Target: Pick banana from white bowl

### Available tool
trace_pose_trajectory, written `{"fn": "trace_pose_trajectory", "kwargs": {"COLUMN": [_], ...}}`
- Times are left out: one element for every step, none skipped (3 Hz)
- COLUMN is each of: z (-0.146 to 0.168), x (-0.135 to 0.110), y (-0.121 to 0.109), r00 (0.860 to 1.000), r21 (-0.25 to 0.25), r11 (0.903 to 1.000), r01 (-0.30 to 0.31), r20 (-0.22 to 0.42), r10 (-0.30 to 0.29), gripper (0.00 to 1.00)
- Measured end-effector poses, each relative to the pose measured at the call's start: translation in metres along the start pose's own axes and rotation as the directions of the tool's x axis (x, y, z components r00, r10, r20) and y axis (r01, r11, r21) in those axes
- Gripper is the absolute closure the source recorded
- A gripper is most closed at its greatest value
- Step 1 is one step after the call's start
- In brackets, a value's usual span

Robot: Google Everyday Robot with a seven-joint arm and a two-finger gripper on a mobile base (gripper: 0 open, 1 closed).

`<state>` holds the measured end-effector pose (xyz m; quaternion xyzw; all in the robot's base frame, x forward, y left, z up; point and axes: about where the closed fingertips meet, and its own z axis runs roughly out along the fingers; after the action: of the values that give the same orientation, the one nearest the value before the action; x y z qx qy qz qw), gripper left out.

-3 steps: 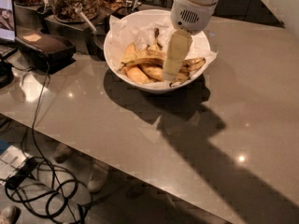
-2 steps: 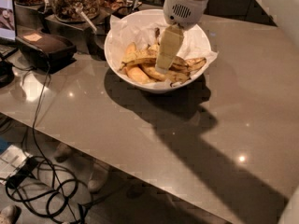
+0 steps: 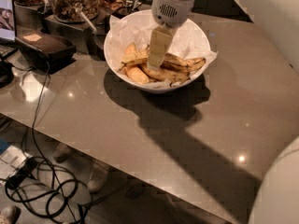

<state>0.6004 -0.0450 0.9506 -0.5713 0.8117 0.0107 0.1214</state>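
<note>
Tool: tool [image 3: 155, 65] hangs low inside the white bowl [image 3: 117, 64], its tip at the pile of fruit; whether it is released or clenched cannot be told.
Target location: banana [image 3: 135, 58] lies in the pile just left of the tip, on the paper liner [image 3: 126, 29].
Approach: probably best to shift left and straddle the banana's mid-length across its narrow width, avoiding the browner bananas [image 3: 184, 63] to the right.
Lift: raise vertically, clear of the rim.
Appearance: yellow, gently curved, faintly flecked.
</note>
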Motion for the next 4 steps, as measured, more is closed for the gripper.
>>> {"fn": "trace_pose_trajectory", "kwargs": {"z": [0.009, 0.016, 0.019, 0.025], "x": [-0.004, -0.007, -0.007, -0.008], "y": [-0.009, -0.018, -0.024, -0.029], "r00": [1.000, 0.999, 0.998, 0.997], "r21": [0.008, 0.019, 0.030, 0.033], "r11": [0.9999, 0.9994, 0.9989, 0.9985], "r01": [-0.015, -0.029, -0.037, -0.043], "r20": [-0.025, -0.043, -0.056, -0.070], "r10": [0.015, 0.029, 0.039, 0.045], "gripper": [0.29, 0.42, 0.49, 0.48]}}
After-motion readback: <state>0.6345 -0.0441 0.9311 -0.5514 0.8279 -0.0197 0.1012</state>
